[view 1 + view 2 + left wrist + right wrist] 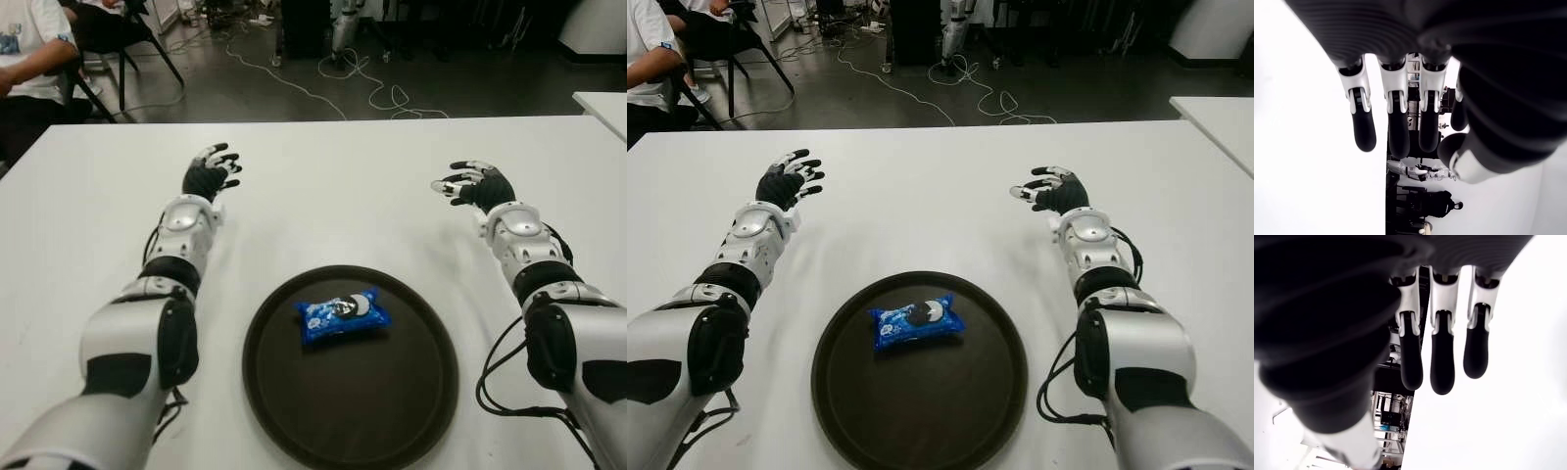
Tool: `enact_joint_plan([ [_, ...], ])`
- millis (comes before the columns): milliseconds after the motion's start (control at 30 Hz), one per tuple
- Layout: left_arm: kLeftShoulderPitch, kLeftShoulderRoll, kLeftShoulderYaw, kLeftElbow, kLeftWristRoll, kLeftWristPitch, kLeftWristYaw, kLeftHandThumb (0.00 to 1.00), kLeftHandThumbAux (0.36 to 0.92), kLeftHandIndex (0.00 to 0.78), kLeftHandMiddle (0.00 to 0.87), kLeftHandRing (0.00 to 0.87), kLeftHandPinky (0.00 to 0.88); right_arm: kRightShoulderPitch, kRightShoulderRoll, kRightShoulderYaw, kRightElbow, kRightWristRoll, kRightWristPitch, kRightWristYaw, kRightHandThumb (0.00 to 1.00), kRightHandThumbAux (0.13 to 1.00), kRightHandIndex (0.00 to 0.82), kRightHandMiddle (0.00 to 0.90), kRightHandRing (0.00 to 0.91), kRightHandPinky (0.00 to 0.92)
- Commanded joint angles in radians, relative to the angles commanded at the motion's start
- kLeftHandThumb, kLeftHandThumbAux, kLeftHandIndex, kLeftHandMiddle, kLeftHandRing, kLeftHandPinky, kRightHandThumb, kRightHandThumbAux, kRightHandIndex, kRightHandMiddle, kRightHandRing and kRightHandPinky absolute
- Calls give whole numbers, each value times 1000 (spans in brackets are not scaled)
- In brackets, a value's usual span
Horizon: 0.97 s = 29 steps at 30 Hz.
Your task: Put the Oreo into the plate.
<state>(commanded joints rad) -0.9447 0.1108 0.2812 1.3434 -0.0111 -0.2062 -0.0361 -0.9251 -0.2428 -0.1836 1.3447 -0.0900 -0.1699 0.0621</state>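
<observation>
A blue Oreo packet (343, 314) lies inside the round dark plate (392, 411), toward its far part, near the table's front edge. My left hand (210, 173) shows far to the left and beyond the plate, fingers spread, holding nothing. My right hand (470, 184) shows to the right and beyond the plate, fingers loosely spread and empty. Both wrist views show straight fingers (1399, 127) and fingers (1442, 362) with nothing between them.
The white table (333, 196) stretches wide around the plate. A second white table corner (602, 103) stands at the far right. A seated person (24, 49) and chairs are beyond the far left corner. Cables lie on the floor behind.
</observation>
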Motion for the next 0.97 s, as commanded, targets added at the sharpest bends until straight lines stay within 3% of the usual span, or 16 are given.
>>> enact_joint_plan([
  [967, 8, 10, -7, -4, 4, 2, -29, 30, 752, 182, 259, 273, 323, -18, 28, 13, -21, 3, -54, 12, 1, 949, 302, 434, 467, 488],
])
